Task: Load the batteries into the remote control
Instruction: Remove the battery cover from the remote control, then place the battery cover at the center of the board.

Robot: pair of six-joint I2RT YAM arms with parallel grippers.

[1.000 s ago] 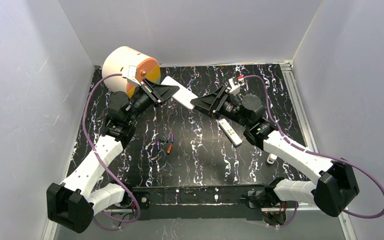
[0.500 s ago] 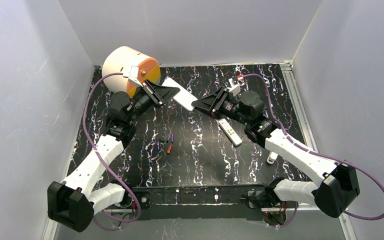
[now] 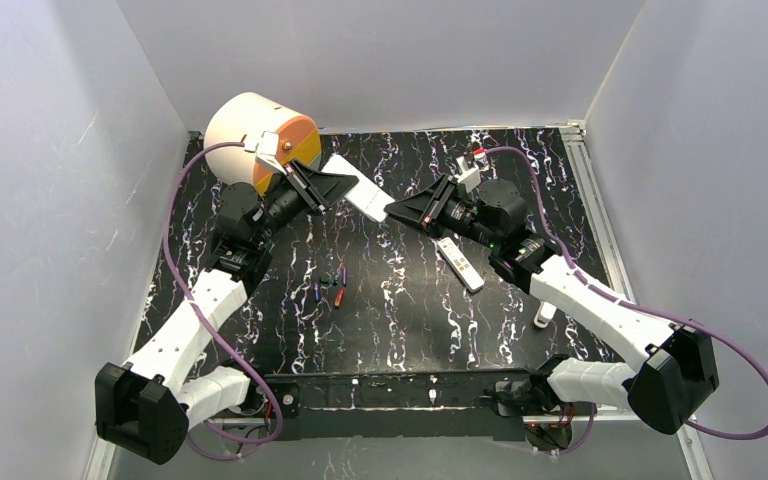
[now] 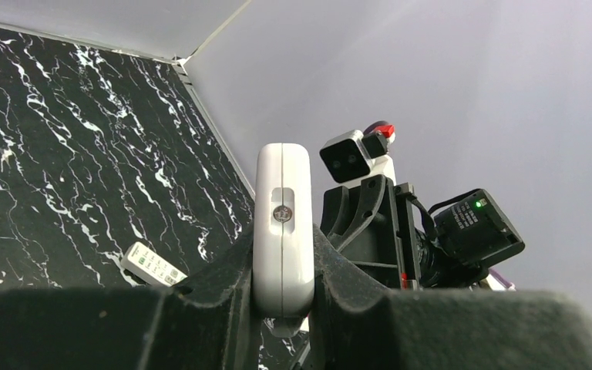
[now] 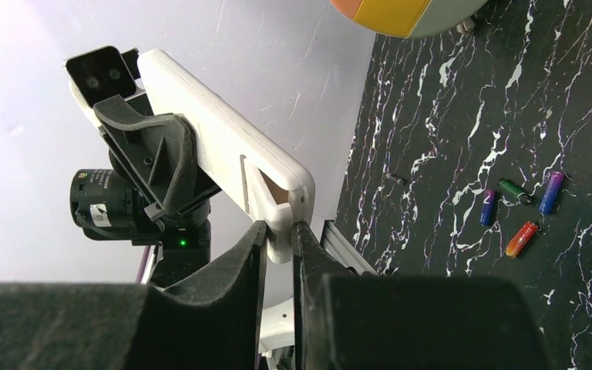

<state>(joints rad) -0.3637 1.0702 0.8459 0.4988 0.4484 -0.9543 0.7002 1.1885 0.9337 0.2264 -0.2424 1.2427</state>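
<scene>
The white remote control point(image 3: 358, 190) is held in the air above the back of the table, between both arms. My left gripper point(image 3: 345, 182) is shut on its far end, and in the left wrist view the remote control point(image 4: 283, 223) sits on edge between the jaws of that gripper point(image 4: 283, 271). My right gripper point(image 5: 277, 239) has its jaws against the remote control's point(image 5: 223, 142) other end, next to a notch in its back. Several batteries point(image 3: 332, 287) lie loose on the table: purple point(image 5: 552, 192), dark green point(image 5: 515, 190), blue-purple point(image 5: 488, 206) and red-orange point(image 5: 523, 238).
A second white remote with buttons point(image 3: 459, 264) lies on the black marbled table point(image 3: 410, 310) under the right arm. A big white and orange cylinder point(image 3: 260, 135) stands at the back left corner. A small white object point(image 3: 544, 318) lies near the right edge. Grey walls surround the table.
The right gripper has stayed at the free end of the remote control and its jaws have narrowed onto it. The left arm and the remote control have held still.
</scene>
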